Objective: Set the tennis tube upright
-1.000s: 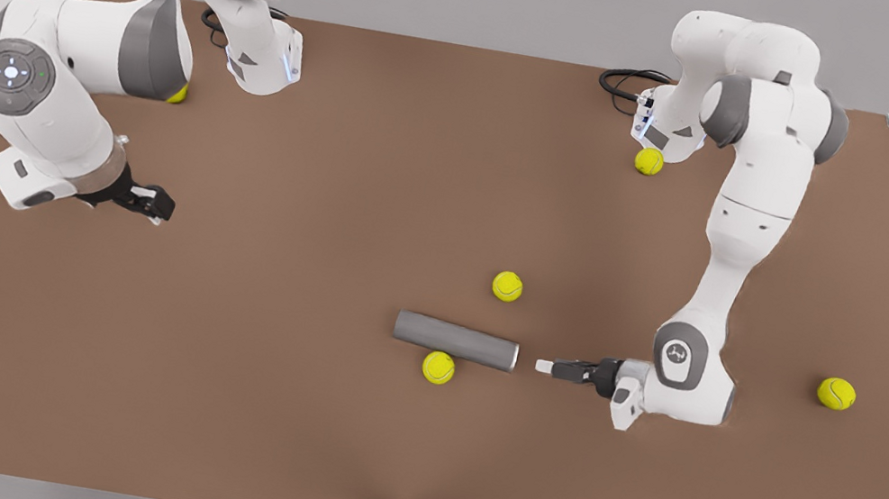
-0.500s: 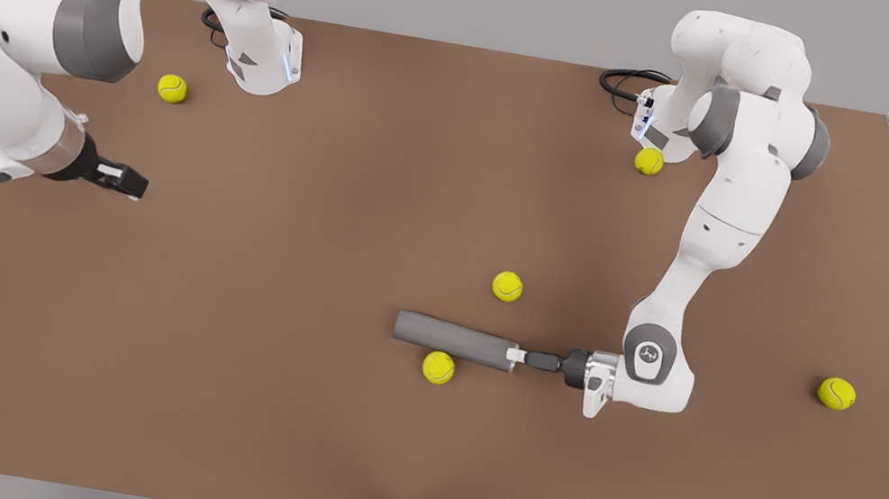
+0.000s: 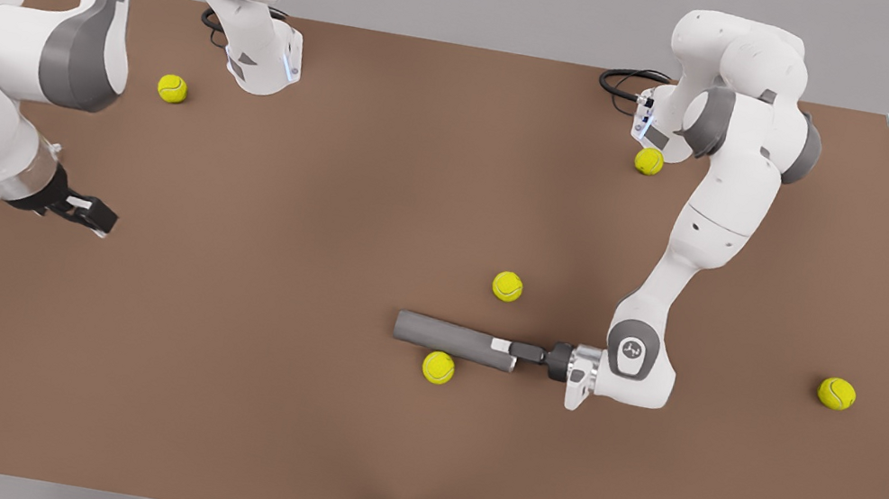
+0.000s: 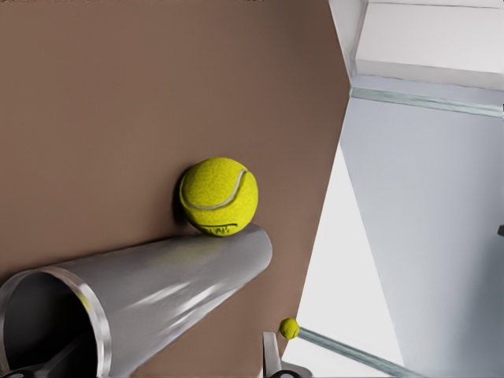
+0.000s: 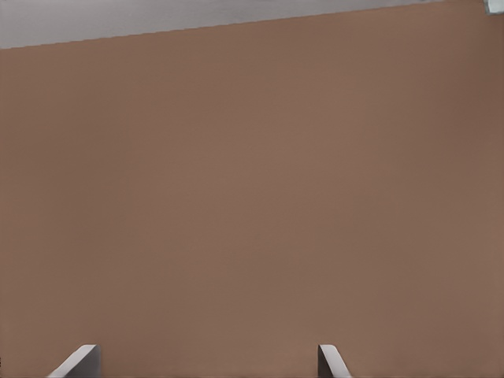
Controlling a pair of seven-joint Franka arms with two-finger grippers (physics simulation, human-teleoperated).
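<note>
Left claw [image 3: 502, 347] is the one on the front view's right, reaching in low and level at the open end of the tennis tube [image 3: 454, 339]. One finger [image 3: 502, 346] lies on the outside of the tube's wall, and the left wrist view shows a dark part just inside the hollow mouth, so the claw straddles the rim; whether it's actually pinching the wall yet, can't tell. The tube [image 4: 157, 287] lies flat on its side on the brown worktop [image 3: 271, 402], pointing away from the claw toward the front view's left.

Stuff around it: one tennis ball [image 3: 438, 367] sits right against the tube's side, touching it, as the wrist view's ball [image 4: 218, 196] shows clearly. Another ball [image 3: 507, 286] is near on the tube's other side, not touching. Three more are well apart: one [image 3: 836, 394] off at the front view's right, one [image 3: 648, 161] by the left arm's base, one [image 3: 172, 88] near the other base.

Inside the tube it looks hollow and dark.

Right claw [image 3: 92, 214] hangs over bare worktop at the front view's left, fingers [image 5: 77, 362] spread apart, waiting.
</note>
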